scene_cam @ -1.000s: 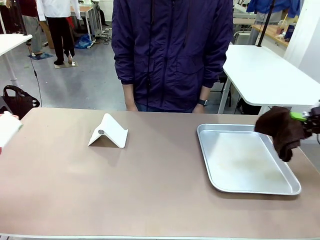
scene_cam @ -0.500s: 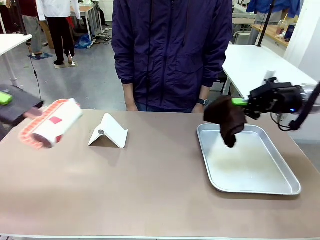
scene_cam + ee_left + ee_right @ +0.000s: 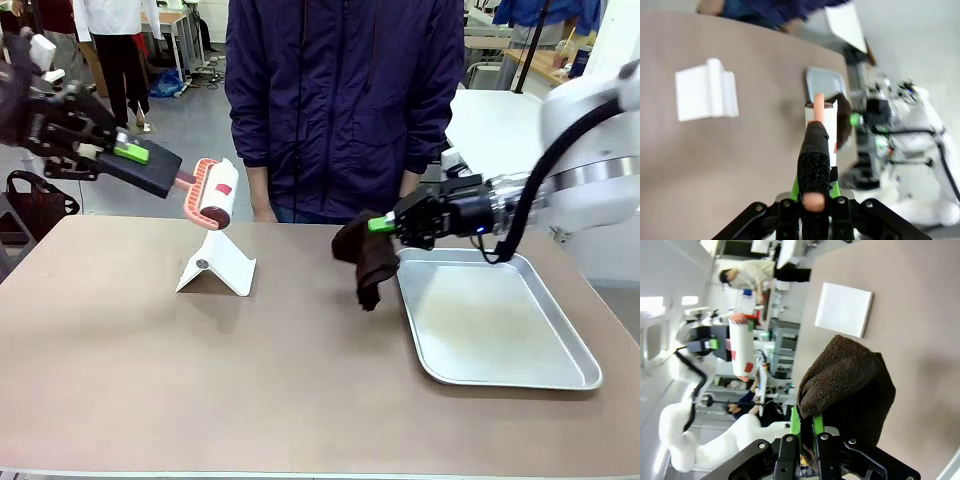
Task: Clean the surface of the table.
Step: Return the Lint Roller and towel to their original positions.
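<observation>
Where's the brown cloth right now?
In the front view, the brown cloth hangs from the right gripper, above the table beside the metal tray's left edge.

A silver tray [image 3: 500, 330] lies right of a white folded stand [image 3: 217, 265]; a person in a dark jacket [image 3: 345, 100] stands behind.

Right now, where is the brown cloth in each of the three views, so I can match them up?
Front view: brown cloth hangs mid-picture from the right pincer, beside the tray's left edge.
Left wrist view: dark patch behind the lint roller, right of centre.
Right wrist view: bottom centre, pinched between the fingers.
Shared landmark: the white folded stand.
</observation>
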{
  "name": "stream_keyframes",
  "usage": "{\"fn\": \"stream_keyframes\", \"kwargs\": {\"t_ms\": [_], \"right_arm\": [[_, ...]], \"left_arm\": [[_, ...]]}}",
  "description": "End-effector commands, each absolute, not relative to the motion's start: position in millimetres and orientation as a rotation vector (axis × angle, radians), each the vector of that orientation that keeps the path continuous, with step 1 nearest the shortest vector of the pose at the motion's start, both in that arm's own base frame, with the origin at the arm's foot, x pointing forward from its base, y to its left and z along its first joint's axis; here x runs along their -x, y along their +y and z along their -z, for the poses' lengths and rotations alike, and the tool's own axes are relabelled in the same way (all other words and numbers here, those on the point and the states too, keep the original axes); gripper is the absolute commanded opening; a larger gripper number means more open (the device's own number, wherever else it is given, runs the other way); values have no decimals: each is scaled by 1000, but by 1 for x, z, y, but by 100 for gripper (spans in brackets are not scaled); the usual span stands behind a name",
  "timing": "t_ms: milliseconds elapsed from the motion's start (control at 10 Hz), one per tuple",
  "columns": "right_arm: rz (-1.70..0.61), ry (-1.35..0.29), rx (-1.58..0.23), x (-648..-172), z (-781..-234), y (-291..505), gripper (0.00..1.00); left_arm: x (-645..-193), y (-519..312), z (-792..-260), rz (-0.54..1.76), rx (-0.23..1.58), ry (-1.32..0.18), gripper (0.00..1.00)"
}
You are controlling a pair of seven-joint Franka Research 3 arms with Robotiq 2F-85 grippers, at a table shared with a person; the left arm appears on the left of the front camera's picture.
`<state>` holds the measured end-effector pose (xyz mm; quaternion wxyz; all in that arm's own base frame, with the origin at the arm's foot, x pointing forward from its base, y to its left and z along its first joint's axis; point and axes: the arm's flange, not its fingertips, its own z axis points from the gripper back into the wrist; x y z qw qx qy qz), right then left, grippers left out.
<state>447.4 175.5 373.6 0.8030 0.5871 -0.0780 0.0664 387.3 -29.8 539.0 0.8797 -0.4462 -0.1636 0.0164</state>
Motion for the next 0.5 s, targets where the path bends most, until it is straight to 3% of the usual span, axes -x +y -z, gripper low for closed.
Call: {"fn": "stream_keyframes", "kwargs": {"t_ms": [0, 400], "right_arm": [[-69, -159, -1173, -458, -356, 204, 11], [-13, -29, -1088, -476, -318, 215, 11]], "left_arm": [[-404, -53, -514, -59, 780, -325, 22], [-448, -86, -489, -46, 703, -260, 22]]}}
